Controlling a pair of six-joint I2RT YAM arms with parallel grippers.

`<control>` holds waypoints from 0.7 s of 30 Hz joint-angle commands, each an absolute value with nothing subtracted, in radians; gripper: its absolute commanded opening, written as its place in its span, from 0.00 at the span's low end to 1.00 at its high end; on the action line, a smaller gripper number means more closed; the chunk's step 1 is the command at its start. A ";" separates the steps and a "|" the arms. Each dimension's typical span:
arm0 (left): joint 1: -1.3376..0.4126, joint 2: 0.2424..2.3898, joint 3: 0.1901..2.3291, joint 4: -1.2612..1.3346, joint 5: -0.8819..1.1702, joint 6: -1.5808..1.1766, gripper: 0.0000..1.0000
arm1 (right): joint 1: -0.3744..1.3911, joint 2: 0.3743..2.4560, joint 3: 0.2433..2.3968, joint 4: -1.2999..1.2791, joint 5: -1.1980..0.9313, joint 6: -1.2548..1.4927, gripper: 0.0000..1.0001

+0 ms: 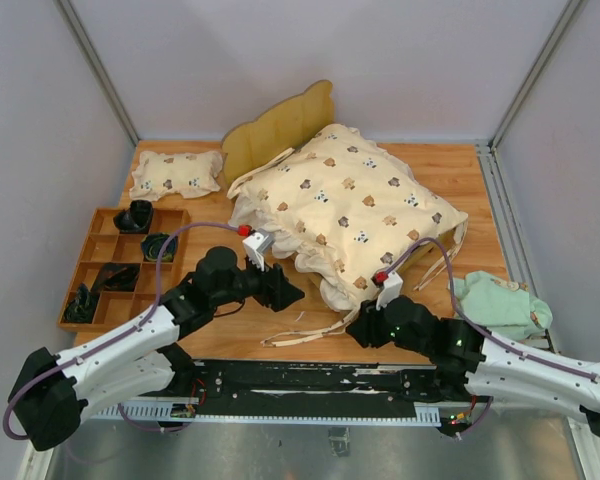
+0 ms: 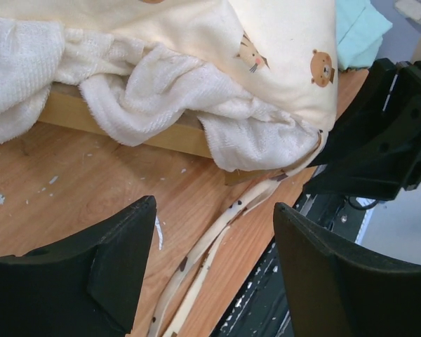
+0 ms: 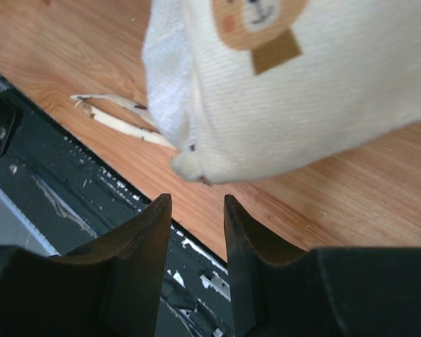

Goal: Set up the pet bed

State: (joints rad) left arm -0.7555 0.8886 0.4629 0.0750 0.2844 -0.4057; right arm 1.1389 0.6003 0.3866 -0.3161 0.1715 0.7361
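Note:
The pet bed shows its wavy wooden headboard (image 1: 280,125) at the back; the rest lies under the cream bear-print quilt (image 1: 350,205). In the left wrist view a strip of the bed's wooden side rail (image 2: 172,138) shows under the quilt's white terry underside (image 2: 161,91). My left gripper (image 1: 292,293) is open wide and empty, well above the table by the quilt's near-left edge, with the quilt's ties (image 2: 217,239) lying between its jaws. My right gripper (image 1: 358,328) has its jaws a little apart and empty, just below the quilt's near corner (image 3: 302,91).
A small bear-print pillow (image 1: 177,172) lies at the back left. A wooden compartment tray (image 1: 92,262) with dark items stands at the left. A mint-green cloth (image 1: 500,300) lies at the right. Loose ties (image 1: 300,330) trail near the table's front edge. The right arm (image 2: 386,140) is close to the left gripper.

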 commanded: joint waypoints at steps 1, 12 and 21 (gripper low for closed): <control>-0.767 0.860 0.448 0.125 0.275 -0.416 0.72 | 1.172 0.630 0.314 -0.164 0.319 0.805 0.36; -0.769 0.906 0.446 0.155 0.285 -0.405 0.71 | 1.195 0.775 0.245 0.078 0.380 0.832 0.28; -0.770 0.958 0.450 0.191 0.342 -0.406 0.72 | 1.195 0.770 0.244 0.084 0.376 0.838 0.19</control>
